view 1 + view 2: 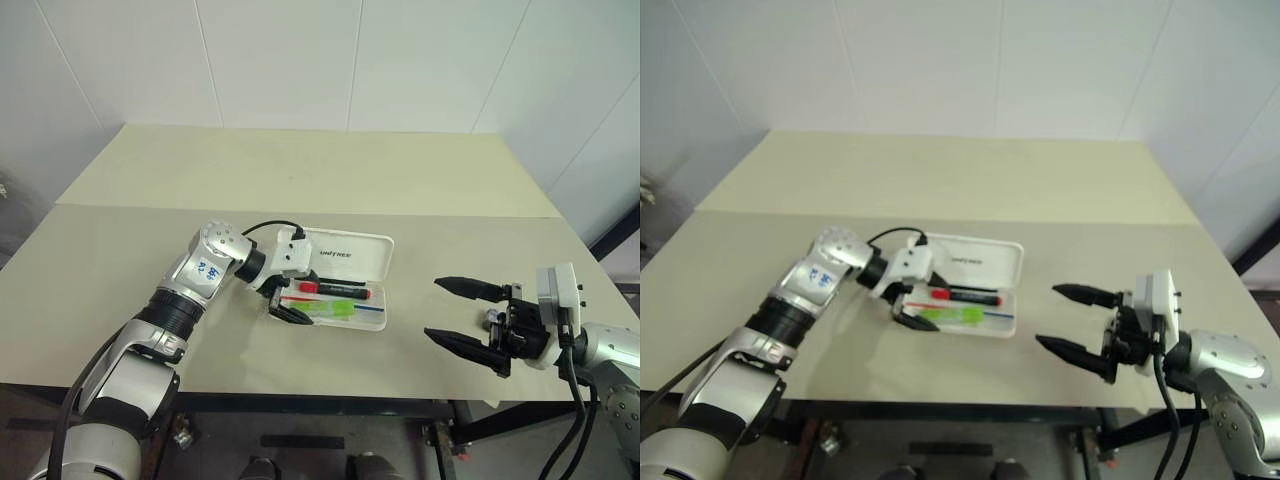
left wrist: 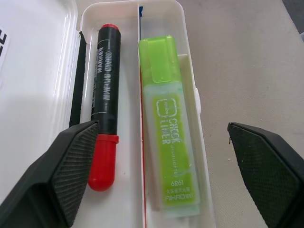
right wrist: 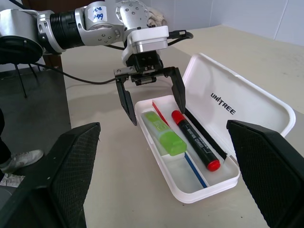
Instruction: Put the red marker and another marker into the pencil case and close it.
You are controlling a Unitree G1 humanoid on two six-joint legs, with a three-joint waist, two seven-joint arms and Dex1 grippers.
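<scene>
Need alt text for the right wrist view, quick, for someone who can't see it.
The open white pencil case lies on the table holding the green marker and the red marker side by side. The left gripper hangs open above one end, holding nothing.

Pale beige table [image 1: 150, 260]; open white pencil case [image 1: 352, 250] lying flat near centre, lid back.

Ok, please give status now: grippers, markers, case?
Left gripper open over pencil case. Right gripper open, aside. Red marker, green marker inside. Lid open, path clear.
</scene>
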